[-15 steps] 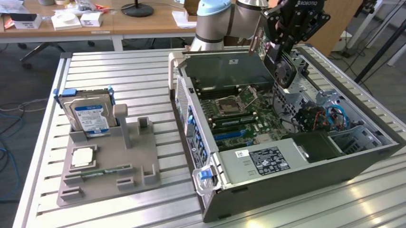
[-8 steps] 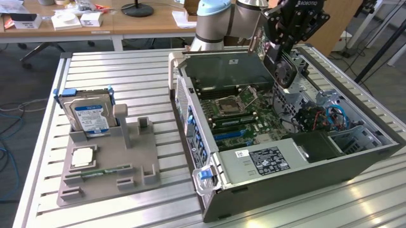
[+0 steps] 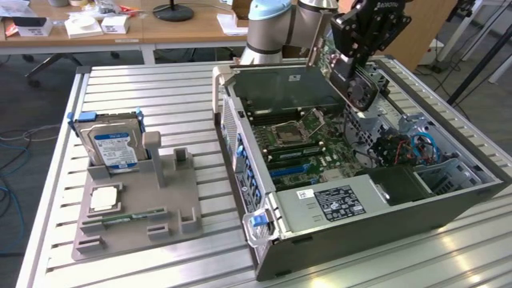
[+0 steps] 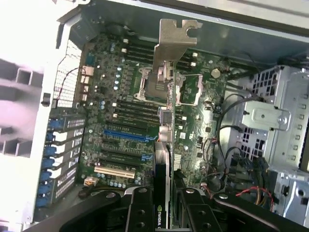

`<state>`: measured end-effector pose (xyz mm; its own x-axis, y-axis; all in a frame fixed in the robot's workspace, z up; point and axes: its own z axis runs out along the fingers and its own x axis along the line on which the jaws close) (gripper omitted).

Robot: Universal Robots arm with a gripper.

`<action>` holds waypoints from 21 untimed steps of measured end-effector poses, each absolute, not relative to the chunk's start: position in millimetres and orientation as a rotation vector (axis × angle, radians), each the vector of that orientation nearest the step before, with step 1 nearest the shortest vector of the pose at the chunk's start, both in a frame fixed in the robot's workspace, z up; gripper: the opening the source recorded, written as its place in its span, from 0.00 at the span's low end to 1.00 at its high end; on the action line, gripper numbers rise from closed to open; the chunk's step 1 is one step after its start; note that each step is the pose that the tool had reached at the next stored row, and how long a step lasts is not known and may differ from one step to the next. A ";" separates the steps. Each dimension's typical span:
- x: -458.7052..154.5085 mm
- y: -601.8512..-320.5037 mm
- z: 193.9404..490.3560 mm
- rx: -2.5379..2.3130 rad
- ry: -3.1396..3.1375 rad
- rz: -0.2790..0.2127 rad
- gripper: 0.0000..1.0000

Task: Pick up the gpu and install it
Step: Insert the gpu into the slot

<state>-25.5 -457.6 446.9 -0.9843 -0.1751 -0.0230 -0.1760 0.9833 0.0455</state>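
The gpu (image 3: 358, 84) hangs over the open computer case (image 3: 448, 198), black fan shroud facing the exterior view's camera. My gripper (image 3: 361, 60) is shut on its top edge. In the wrist view the gpu (image 4: 169, 121) is seen edge-on, a thin green board ending in its silver bracket (image 4: 173, 41), and the black fingers (image 4: 140, 212) of my gripper (image 4: 166, 215) clamp it on both sides. Under the card lies the motherboard (image 4: 116, 96) with a blue slot (image 4: 128, 135) and a cream slot (image 4: 113, 170). The card is well above the board and touches nothing.
A grey fixture (image 3: 136, 210) at the exterior view's left holds a hard drive with a blue-white label (image 3: 114, 147), a small chip (image 3: 104, 198) and a memory stick (image 3: 120, 217). Inside the case are a power supply (image 3: 332, 201), drive cages (image 4: 270, 125) and loose cables (image 3: 412, 147).
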 end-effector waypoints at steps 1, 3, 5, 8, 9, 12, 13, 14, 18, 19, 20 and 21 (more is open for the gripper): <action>-25.5 -457.6 446.7 -0.306 3.107 0.074 0.26; -25.5 -457.6 446.2 -0.362 3.102 0.075 0.26; -25.5 -457.6 445.7 -0.418 3.096 0.075 0.26; -25.5 -457.6 445.0 -0.503 3.085 0.076 0.26; -25.5 -457.6 444.8 -0.531 3.080 0.076 0.26; -25.5 -457.6 444.1 -0.614 3.066 0.077 0.26; -25.5 -457.6 443.8 -0.644 3.060 0.077 0.26; -25.5 -457.6 443.5 -0.671 3.055 0.077 0.26; -25.5 -457.6 442.6 -0.781 3.031 0.078 0.26; -25.5 -457.6 442.3 -0.810 3.023 0.078 0.26; -25.5 -457.6 442.0 -0.838 3.016 0.078 0.26; -25.5 -457.6 441.7 -0.865 3.009 0.078 0.26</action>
<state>-25.5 -457.6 441.7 -0.8475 -0.5303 -0.0230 -0.5308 0.8463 0.0455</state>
